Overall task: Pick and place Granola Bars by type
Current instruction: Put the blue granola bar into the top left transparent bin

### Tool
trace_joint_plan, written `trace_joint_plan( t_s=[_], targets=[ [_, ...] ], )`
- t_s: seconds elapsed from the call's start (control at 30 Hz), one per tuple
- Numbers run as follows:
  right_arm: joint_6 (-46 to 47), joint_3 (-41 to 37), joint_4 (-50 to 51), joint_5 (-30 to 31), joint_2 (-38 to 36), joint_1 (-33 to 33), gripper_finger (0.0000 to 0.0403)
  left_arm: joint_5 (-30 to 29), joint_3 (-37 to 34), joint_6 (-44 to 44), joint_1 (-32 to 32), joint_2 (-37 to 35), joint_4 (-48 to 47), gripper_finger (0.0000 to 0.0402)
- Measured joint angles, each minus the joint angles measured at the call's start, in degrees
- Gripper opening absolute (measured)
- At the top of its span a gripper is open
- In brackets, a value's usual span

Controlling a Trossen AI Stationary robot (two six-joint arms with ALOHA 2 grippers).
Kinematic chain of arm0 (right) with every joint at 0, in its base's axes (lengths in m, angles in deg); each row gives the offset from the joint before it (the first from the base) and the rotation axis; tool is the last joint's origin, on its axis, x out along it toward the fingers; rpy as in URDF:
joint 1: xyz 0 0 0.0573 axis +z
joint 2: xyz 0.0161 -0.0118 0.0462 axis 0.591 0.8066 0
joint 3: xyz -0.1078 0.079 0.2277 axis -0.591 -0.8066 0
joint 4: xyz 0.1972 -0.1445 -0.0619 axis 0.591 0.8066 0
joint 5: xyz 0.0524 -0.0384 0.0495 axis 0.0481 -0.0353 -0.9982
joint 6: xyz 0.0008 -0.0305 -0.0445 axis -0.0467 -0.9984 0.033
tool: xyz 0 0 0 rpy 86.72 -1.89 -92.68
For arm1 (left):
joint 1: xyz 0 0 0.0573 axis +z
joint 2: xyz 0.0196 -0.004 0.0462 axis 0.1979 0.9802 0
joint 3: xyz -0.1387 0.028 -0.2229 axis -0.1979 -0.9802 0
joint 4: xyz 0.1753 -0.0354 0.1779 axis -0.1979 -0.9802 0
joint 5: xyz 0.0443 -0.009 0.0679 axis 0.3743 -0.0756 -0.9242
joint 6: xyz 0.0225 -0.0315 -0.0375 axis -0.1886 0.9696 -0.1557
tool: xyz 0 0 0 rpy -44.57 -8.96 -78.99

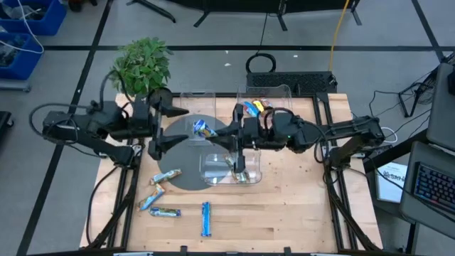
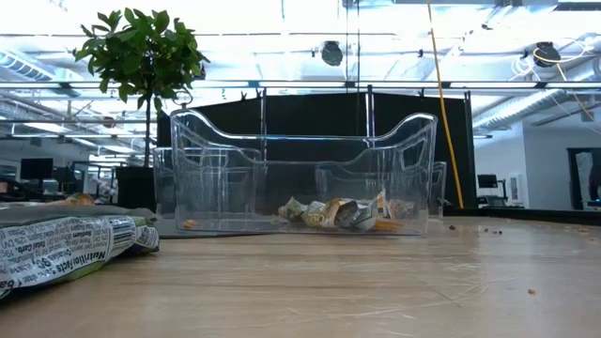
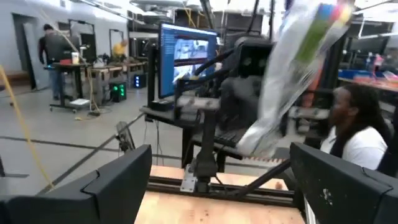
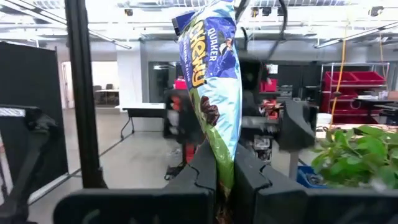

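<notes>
My right gripper (image 4: 224, 163) is shut on a blue wrapped granola bar (image 4: 211, 81), high over the grey round mat (image 1: 186, 158). In the high view this bar (image 1: 204, 129) hangs just ahead of my right gripper (image 1: 220, 134). My left gripper (image 1: 180, 125) faces it from the table's left, open wide with nothing between its fingers (image 3: 118, 180); its wrist view shows the bar (image 3: 292, 74) blurred. Several loose bars (image 1: 165, 212) lie flat near the front left. More bars lie in the far right bin (image 1: 253, 108) and in the near bin (image 2: 338, 213). My right gripper pinches one end of the blue bar (image 4: 222, 171) between its two fingers. The fingers reach out roughly level toward the table's left. The rest of the bar stands up past the fingertips, a little tilted and lifted clear of the table and bins.
Three clear plastic bins stand around the mat: far left (image 1: 196, 101), far right (image 1: 279, 92) and near middle (image 1: 231, 167). A potted plant (image 1: 142, 65) stands at the far left corner. One bar (image 2: 66, 249) lies close to the low camera. People show in the room beyond.
</notes>
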Motion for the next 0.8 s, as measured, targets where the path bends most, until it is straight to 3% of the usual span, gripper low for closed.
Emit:
trace_joint_plan(
  t_s=[0.3,0.8],
  targets=[
    [0.04,0.03,-4.48,0.06,1.23,-3.39,0.0007,2.77,12.91,-5.76,0.0,5.52,-6.19,0.0379],
    [1.11,-0.02,-3.89,-0.08,3.73,-3.7,0.0006,4.45,14.94,-7.09,2.73,11.56,-3.73,0.0367]
  ],
)
